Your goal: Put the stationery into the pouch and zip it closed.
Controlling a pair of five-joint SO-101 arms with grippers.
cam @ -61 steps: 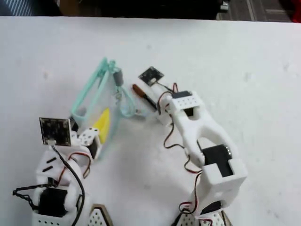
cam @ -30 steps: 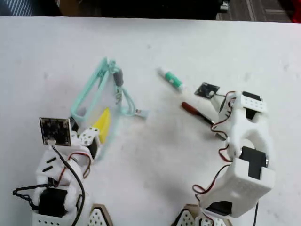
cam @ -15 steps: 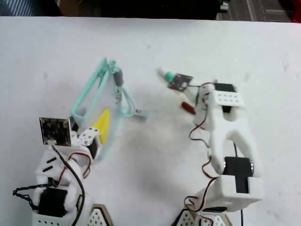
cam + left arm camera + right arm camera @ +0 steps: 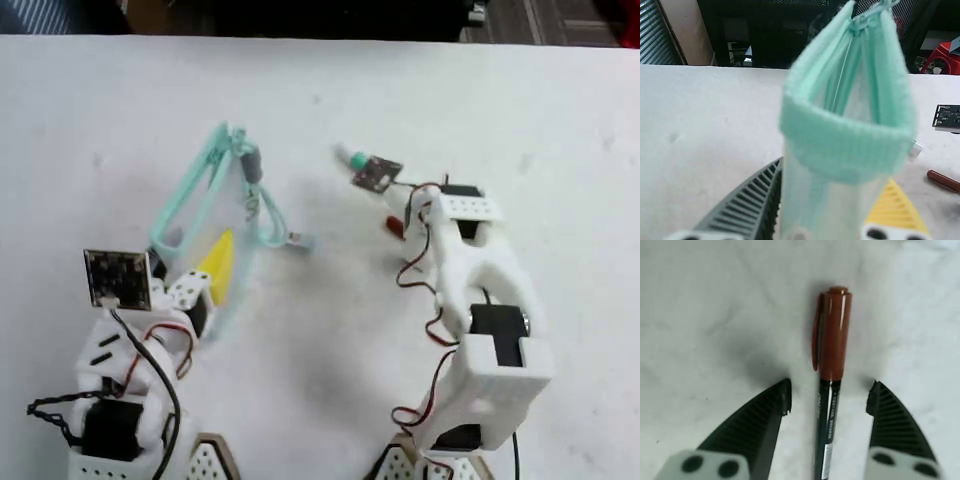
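A clear pouch [image 4: 205, 205] with mint-green trim lies open on the table, one end pinched by my left gripper [image 4: 208, 278], which is shut on it. In the left wrist view the pouch [image 4: 850, 130] stands between a grey finger [image 4: 745, 210] and a yellow finger [image 4: 892, 207]. A brown-capped pen [image 4: 832, 360] lies on the table between the open fingers of my right gripper [image 4: 829, 390], untouched by either fingertip. From above only the pen's cap [image 4: 394, 226] peeks out beside the right gripper [image 4: 405, 225]. A green-and-white stick [image 4: 349, 156] lies just beyond it.
The right arm's camera board [image 4: 377, 172] overhangs part of the green-and-white stick. The pouch's strap [image 4: 272, 228] loops toward the table's middle. White tabletop [image 4: 330, 330] lies bare between the two arms. The table's far edge [image 4: 320, 38] borders a dark room.
The right arm swung away from the pouch to the right, the pen ending up right of centre. It then came back and now straddles the pen's cap end. The left arm held still.
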